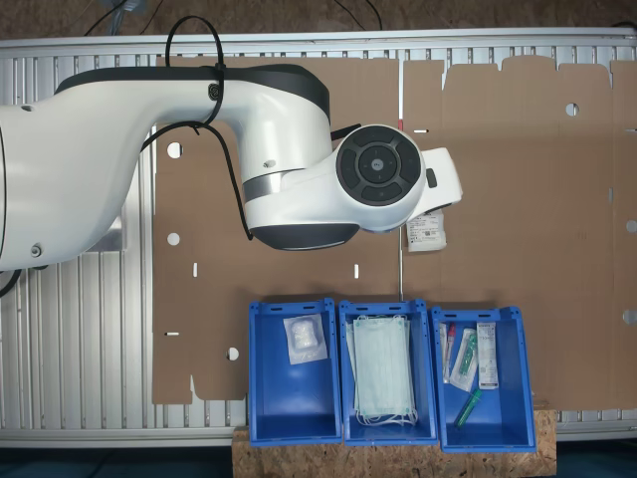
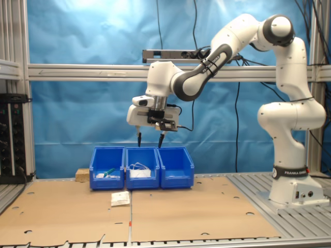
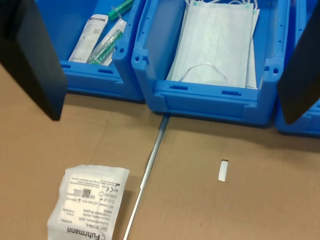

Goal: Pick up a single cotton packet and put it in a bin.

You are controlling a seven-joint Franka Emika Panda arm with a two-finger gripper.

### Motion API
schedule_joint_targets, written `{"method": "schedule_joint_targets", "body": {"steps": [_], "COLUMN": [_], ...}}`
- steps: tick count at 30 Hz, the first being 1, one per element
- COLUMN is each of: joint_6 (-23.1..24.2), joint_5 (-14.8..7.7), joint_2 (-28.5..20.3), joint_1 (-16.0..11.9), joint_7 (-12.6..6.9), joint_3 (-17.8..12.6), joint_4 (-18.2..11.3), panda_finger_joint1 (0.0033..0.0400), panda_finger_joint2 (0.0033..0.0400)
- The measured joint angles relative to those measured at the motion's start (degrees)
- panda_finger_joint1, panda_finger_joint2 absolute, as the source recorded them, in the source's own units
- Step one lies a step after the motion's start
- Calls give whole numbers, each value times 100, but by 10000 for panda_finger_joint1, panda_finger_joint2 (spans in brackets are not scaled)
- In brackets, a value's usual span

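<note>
gripper [image 2: 150,138] hangs above the cardboard beside the row of blue bins, fingers [image 3: 30,55] spread wide and holding nothing. cotton packet [image 3: 87,206] lies flat on the cardboard sheet [image 2: 196,206], in front of the bins and apart from them. bin [image 1: 295,383] at the first exterior view's left holds one whitish packet.

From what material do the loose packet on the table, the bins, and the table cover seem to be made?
The cotton packet: thin whitish paper, matte and slightly crinkled, probably; dark print at one end.
The bins, e.g. the middle one: rigid blue plastic, smooth with a soft sheen and moulded rims.
The table cover: brown cardboard, matte, with punched slots and a seam.
</note>
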Motion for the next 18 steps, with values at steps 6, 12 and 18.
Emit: {"method": "schedule_joint_targets", "body": {"steps": [6,12,18], "joint_6": [0,0,0], "joint_5": [0,0,0], "joint_2": [1,19,119], "joint_1": [-583,-1248,-2086], "joint_7": [44,59,98], "joint_3": [624,1319,2159], "joint_4": [0,0,0], "panda_finger_joint1": [400,400,400], "panda_finger_joint2": [400,400,400]}}
